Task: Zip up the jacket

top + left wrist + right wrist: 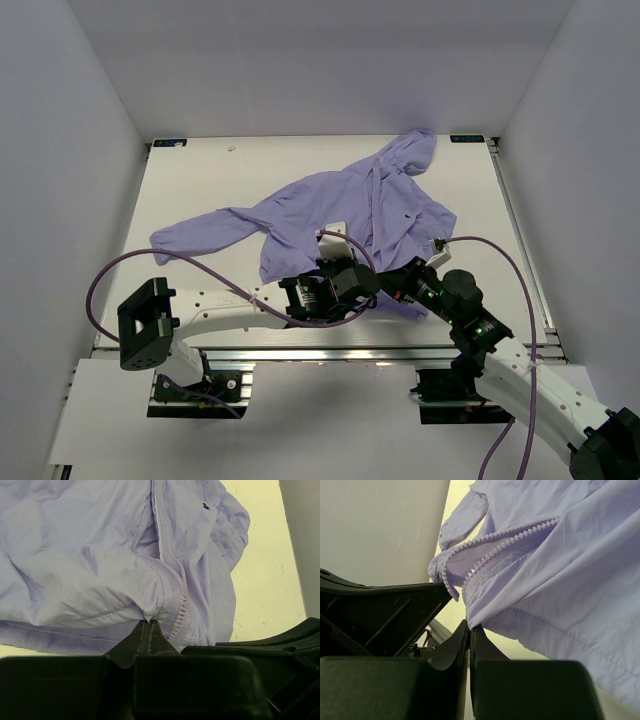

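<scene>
Closest to the left wrist camera, the left gripper point(150, 632) has its two black fingers pressed together on the lower edge of the jacket point(90, 580). They pinch the fabric just beside a row of zipper teeth point(177, 610) that curls up and away from the fingertips. Beyond that fold, the lavender cloth lies wrinkled, and a small dark logo point(205, 506) shows on the far panel.

From the right wrist camera, the right gripper point(469, 635) is likewise closed. Its fingers meet on the hem of the other front panel, with the two open zipper rows point(495, 542) parted just above and a seam running across the cloth to the right.

From overhead, both grippers sit close together at the near hem of the jacket point(330, 215), the left gripper point(345, 280) just left of the right gripper point(400, 285). The garment is spread over the middle of the pale table point(200, 190). One sleeve point(200, 235) stretches out to the left, and the hood point(412, 152) points toward the far right corner.
</scene>
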`<state>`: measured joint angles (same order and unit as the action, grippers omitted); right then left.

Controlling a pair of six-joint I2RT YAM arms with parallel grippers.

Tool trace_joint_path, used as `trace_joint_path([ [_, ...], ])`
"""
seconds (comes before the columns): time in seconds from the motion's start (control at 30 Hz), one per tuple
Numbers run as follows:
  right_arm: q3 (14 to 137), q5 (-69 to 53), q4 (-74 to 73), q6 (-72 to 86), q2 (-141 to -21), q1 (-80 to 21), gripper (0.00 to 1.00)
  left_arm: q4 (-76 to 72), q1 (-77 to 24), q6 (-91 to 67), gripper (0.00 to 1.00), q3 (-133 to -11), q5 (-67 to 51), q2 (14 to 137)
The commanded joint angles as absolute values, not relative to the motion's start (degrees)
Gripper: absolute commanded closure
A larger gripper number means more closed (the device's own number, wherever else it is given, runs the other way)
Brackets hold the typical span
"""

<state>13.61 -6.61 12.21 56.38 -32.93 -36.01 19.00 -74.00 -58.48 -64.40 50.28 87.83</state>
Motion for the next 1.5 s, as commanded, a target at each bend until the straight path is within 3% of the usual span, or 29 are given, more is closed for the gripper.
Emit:
trace_joint_path([
  [0.0,13.54,-7.03,15.73,55.81,-32.17,-36.04,1.0,18.54,-74.27,-59.06,1.0,-64.16,50.8,85.25],
  [1.47,15.21,-6.33,18.02,54.4,-31.99,-35.95,1.0,16.27,-74.27,-57.57,1.0,-61.79,49.13,83.85],
])
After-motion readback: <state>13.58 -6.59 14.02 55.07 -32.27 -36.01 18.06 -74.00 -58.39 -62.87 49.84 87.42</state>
